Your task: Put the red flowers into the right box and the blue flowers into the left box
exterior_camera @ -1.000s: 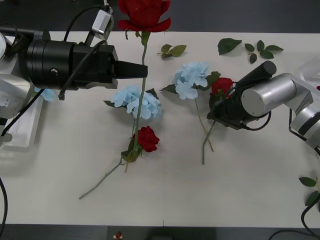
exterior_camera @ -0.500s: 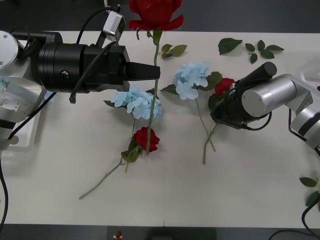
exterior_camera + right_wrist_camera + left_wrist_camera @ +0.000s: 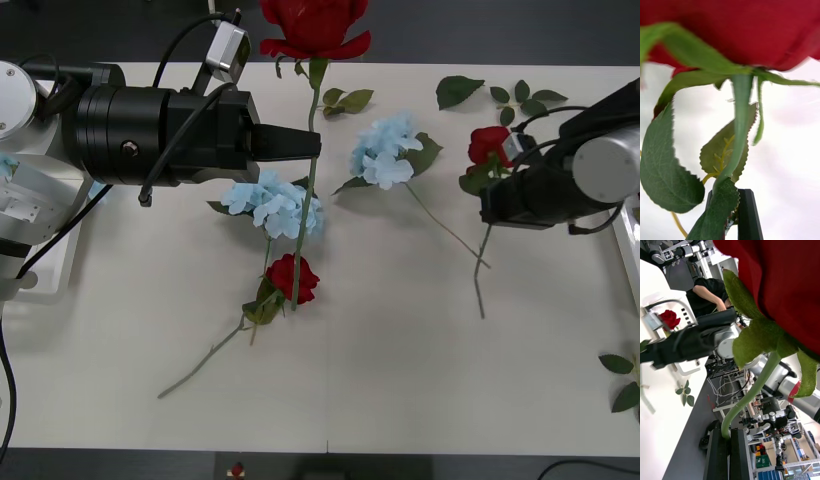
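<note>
My left gripper (image 3: 311,143) is shut on the stem of a red rose held upright above the table's back, its bloom (image 3: 313,25) high up. In the left wrist view the black fingers (image 3: 717,453) pinch that green stem (image 3: 752,390). At the table's right my right gripper (image 3: 493,195) is shut on another red rose (image 3: 489,144), whose stem dangles. The right wrist view has that bloom (image 3: 737,30) just above the finger (image 3: 747,215). A third red rose (image 3: 296,277) and two blue flowers (image 3: 272,205) (image 3: 386,151) lie on the table. The left box (image 3: 42,283) and right box (image 3: 629,248) sit at the table's edges.
Loose green leaves lie at the back (image 3: 347,100), back right (image 3: 520,100) and front right edge (image 3: 620,366). The left arm's bulky black wrist (image 3: 150,135) hangs over the table's left part. The front half of the table is mostly bare.
The right gripper has lifted its red rose and carried it right, toward the right box; the nearby blue flower's stem swung. The left arm shifted right earlier, then held still.
</note>
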